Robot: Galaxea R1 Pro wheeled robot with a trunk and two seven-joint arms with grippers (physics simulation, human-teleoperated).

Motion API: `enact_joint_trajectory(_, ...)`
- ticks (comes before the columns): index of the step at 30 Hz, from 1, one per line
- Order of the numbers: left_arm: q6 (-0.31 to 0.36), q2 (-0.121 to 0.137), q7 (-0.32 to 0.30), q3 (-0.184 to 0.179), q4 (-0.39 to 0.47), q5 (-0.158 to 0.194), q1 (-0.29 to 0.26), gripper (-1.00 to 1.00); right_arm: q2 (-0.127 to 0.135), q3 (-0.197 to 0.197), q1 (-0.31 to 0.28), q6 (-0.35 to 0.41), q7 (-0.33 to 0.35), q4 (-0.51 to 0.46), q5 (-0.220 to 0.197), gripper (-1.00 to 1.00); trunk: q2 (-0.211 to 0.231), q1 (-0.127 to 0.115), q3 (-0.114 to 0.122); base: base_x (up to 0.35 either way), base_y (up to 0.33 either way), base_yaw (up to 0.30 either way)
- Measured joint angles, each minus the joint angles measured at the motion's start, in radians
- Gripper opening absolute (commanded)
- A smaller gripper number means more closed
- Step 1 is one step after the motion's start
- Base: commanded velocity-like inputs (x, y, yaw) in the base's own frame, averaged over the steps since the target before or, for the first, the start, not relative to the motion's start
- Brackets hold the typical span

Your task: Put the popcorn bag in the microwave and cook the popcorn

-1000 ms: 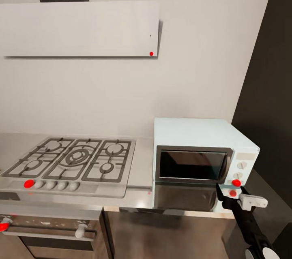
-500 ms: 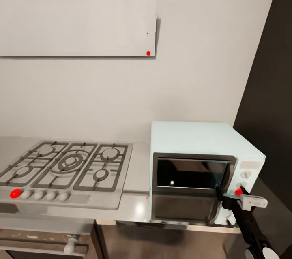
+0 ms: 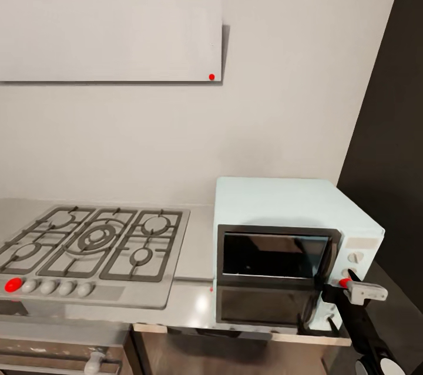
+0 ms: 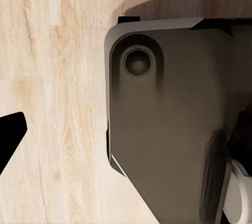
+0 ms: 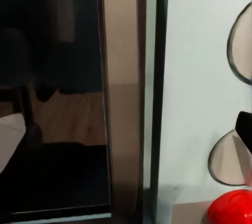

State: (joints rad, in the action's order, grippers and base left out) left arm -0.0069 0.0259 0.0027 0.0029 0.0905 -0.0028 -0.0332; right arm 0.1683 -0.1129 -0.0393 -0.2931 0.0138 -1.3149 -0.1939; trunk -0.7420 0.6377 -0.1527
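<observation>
- The microwave point(image 3: 294, 257) sits lower right on the table point(image 3: 197, 246) — right of the hob point(image 3: 94, 246).
- Right pincer point(image 3: 346, 282) at its red dot point(image 5: 231, 208) — apart or together, cannot tell.

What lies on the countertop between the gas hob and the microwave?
In the head view, nothing: a bare strip of steel countertop separates the gas hob from the microwave.

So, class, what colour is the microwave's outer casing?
Pale mint-blue on the microwave, seen best in the head view.

Right gripper point(image 3: 348, 282) jaws hidden against the microwave point(image 3: 294, 228) front; hob point(image 3: 88, 246) left edge cropped.
</observation>
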Motion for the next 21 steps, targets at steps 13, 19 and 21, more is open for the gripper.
enact_joint_trajectory(13, 0.000, -0.001, 0.000, 0.000, 0.000, 0.000, 0.000, 1.00, 0.000, -0.001, 0.000, -0.001, -0.004, 0.000, -0.002, -1.00, 0.000, 0.000, 0.000, 0.000, 0.000, 0.000)
enact_joint_trajectory(19, 0.000, -0.001, 0.000, 0.000, 0.000, 0.000, 0.000, 1.00, 0.000, -0.003, 0.000, -0.005, -0.005, 0.002, -0.014, -1.00, 0.000, 0.000, 0.000, 0.000, 0.000, 0.000)
enact_joint_trajectory(21, 0.000, -0.001, 0.000, 0.000, 0.000, 0.000, 0.000, 1.00, 0.000, -0.002, 0.000, -0.006, -0.004, 0.003, -0.014, -1.00, 0.000, 0.000, 0.000, 0.000, 0.000, 0.000)
